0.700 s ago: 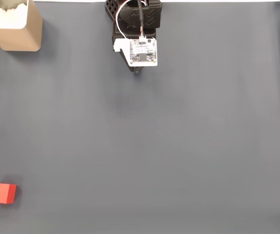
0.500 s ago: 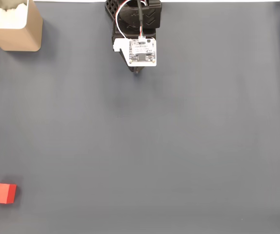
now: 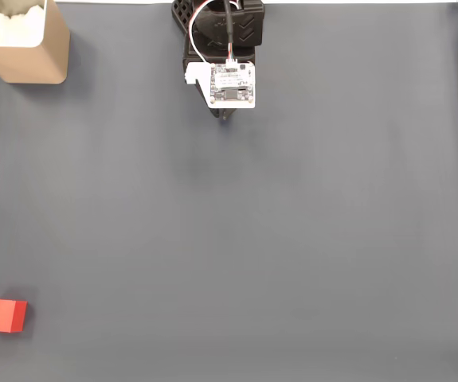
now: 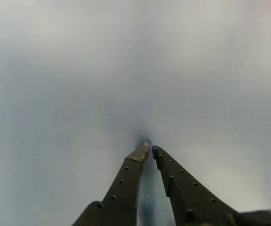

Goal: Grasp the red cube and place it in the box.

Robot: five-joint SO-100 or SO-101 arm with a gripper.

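Cube (image 3: 3, 315): one, small, bright red, matte faces, sharp edges. Lies flat on mat (image 3: 292, 239), far below box (image 3: 23, 41) in fixed view, near lower left corner, well apart from everything. Box: one, tan, rounded corners, thin walls, white stuff inside, upper left corner. Arm (image 3: 221, 48): one, top centre, well right of box, white board on top. Gripper (image 4: 148, 149): in wrist view tips nearly together, narrow slit between, nothing held, bare mat under.
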